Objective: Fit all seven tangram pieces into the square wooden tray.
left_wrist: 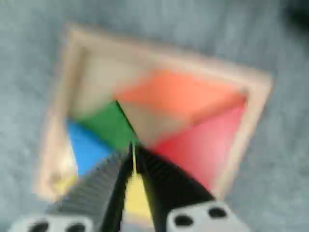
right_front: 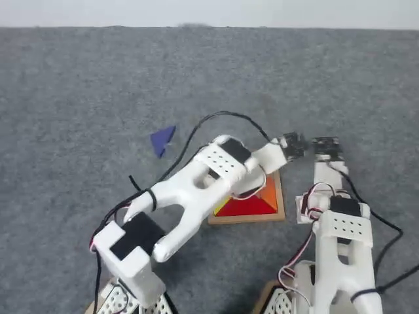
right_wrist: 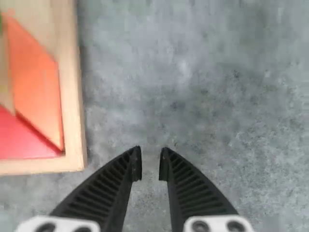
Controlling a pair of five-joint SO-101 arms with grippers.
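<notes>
Left gripper [left_wrist: 135, 149], jaws all but closed and seemingly empty, hung over the part-filled wooden tray [left_wrist: 169, 54]; next it likely needed to open around the blue triangle [right_front: 162, 139] well apart on the table [right_front: 78, 98].

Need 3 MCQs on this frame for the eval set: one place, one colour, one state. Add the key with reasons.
1. Relative to the wooden tray, the dark blue triangle lies:
A) inside it
B) on the grey mat, apart from it
C) in a gripper

2. Which piece borders the red piece in the tray?
A) orange piece
B) purple piece
C) white piece

3. The right gripper is:
A) clamped on a piece
B) empty, over the mat beside the tray
C) inside the tray

Key:
1 B: the triangle sits alone on the mat in the high view.
2 A: orange meets red in the right wrist view.
3 B: the jaws are slightly apart, with bare mat between them.
</notes>
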